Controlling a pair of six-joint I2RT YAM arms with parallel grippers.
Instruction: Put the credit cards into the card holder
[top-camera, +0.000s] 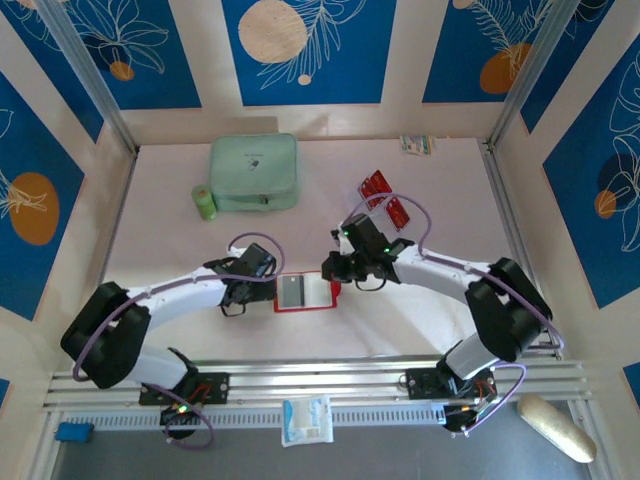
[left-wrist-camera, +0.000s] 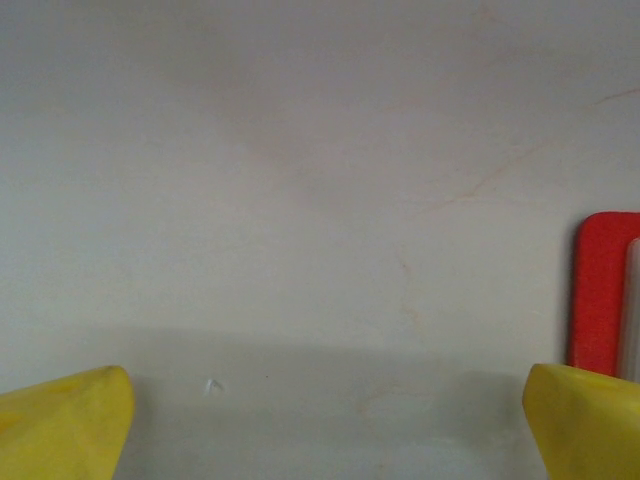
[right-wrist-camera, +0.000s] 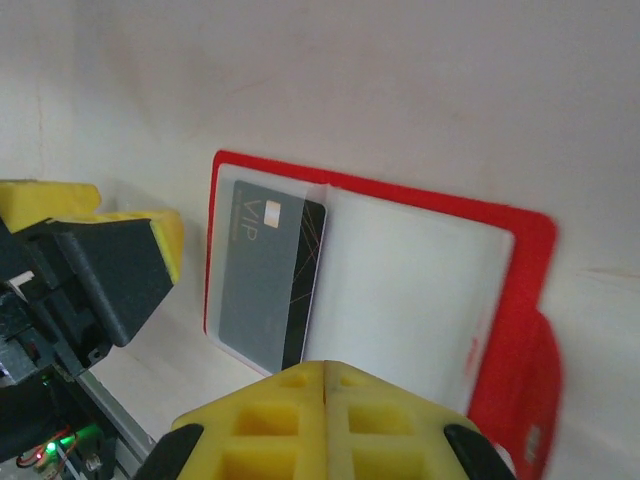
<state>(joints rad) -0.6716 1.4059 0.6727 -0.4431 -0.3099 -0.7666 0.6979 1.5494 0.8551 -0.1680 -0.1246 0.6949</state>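
The red card holder (top-camera: 322, 293) lies open and flat on the table between the two arms. A dark grey-and-black card (right-wrist-camera: 265, 285) marked VIP sits under its left clear sleeve; the right sleeve (right-wrist-camera: 410, 300) looks pale and bare. Two red cards (top-camera: 376, 185) (top-camera: 398, 212) lie on the table behind the right arm. My left gripper (top-camera: 270, 285) is open at the holder's left edge, its yellow fingers (left-wrist-camera: 65, 425) wide apart over bare table, with the holder's red rim (left-wrist-camera: 600, 290) beside the right finger. My right gripper (right-wrist-camera: 325, 375) is shut on nothing, hovering over the holder's near right part.
A mint-green zip case (top-camera: 254, 172) and a small green cylinder (top-camera: 204, 202) stand at the back left. A small packet (top-camera: 417, 144) lies by the back wall. A white packet (top-camera: 306, 420) and a beige oblong object (top-camera: 556, 427) lie beyond the front rail.
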